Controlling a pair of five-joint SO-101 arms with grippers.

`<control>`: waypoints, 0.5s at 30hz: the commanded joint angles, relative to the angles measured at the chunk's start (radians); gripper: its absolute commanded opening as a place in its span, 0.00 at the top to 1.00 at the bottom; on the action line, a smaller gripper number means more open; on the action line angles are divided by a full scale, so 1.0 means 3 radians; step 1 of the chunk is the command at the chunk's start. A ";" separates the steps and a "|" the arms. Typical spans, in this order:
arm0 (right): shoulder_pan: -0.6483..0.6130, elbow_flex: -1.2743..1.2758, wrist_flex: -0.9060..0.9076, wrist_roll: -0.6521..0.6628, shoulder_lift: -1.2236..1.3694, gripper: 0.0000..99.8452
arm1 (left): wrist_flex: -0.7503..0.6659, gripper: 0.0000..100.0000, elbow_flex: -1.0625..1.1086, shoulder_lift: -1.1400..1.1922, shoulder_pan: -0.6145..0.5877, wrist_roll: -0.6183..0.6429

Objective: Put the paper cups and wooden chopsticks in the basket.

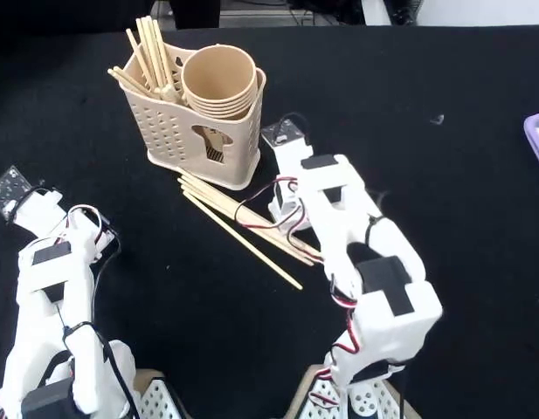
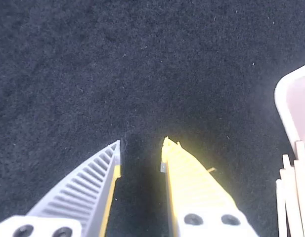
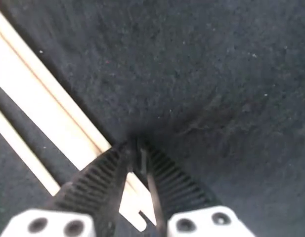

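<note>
a black table (image 1: 444,218) is carrying everything. the two white arms are taking up the near side: the right arm (image 1: 356,236) is bending forward toward the middle of the table, and the left arm (image 1: 55,279) is sitting well apart from it near the table's left edge.

a cream plastic basket (image 1: 177,140) with perforated walls and a handle cut-out is standing upright at the far left of the table. a stack of tan paper cups (image 1: 218,78), nested one inside another with their mouths up, is sitting inside it and rising above the rim. beside the cups, in the same basket, a bunch of upright chopsticks (image 1: 151,57) in pale wood is leaning outward to the left.

more loose chopsticks (image 1: 243,236) are lying flat on the table just in front of the basket, running diagonally toward the right arm.

the right gripper (image 3: 137,145) is pressing down among them, its dark ribbed jaws clenching on nothing, with pale stick ends showing beneath them. the left gripper (image 2: 141,141) is hanging over bare table with its jaws released and nothing between them.

a purple object (image 1: 538,140) is poking in at the table's right edge.
</note>
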 commanded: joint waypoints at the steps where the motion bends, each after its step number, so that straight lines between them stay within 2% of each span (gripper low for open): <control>1: 0.0005 0.0263 -0.0046 -0.0020 -0.0371 0.99 | -0.0036 0.86 -0.0197 -0.0056 0.0023 0.0005; 7: -0.0343 0.0949 -0.0394 -0.0005 -0.0903 0.99 | -0.0036 0.86 -0.0197 -0.0056 0.0023 0.0005; 13: -0.0384 0.1051 -0.0435 0.0015 -0.0969 0.99 | -0.0031 0.86 -0.0197 -0.0056 0.0018 0.0005; 15: -0.0399 0.1066 -0.0414 0.0210 -0.0969 0.99 | -0.0031 0.86 -0.0197 -0.0056 0.0018 0.0005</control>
